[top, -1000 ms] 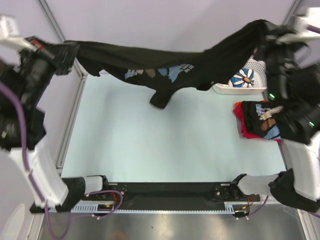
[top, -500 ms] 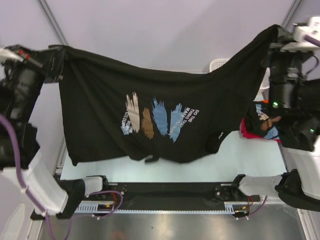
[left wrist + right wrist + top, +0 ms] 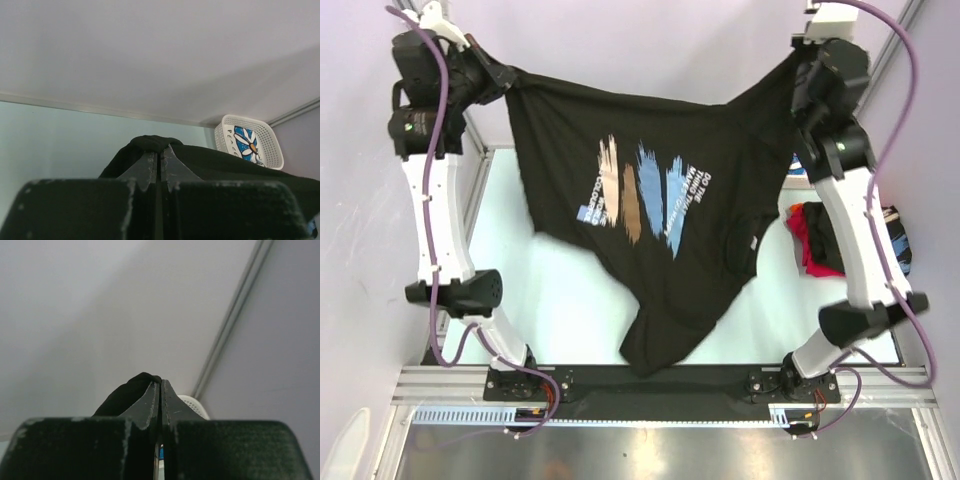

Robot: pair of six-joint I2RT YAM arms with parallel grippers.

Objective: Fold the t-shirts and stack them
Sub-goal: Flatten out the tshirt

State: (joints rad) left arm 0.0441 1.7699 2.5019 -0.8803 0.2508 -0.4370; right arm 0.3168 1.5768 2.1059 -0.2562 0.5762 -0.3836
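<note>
Two matching arms on show: the left arm [image 3: 435, 215] is built of long white shell links broken up by chunky black joint housings, and the right arm [image 3: 855, 225] is its twin. A purple cable [image 3: 442, 70] runs along the left one, and a second purple cable [image 3: 892, 140] runs along the right. Both are bolted to a black rail [image 3: 650, 385]. Up close, the left gripper [image 3: 160, 150] has a black block body with edges chipped pale, plus dark, scuffed fingers [image 3: 147, 167]. The right gripper [image 3: 160, 383] looks every bit as worn.
</note>
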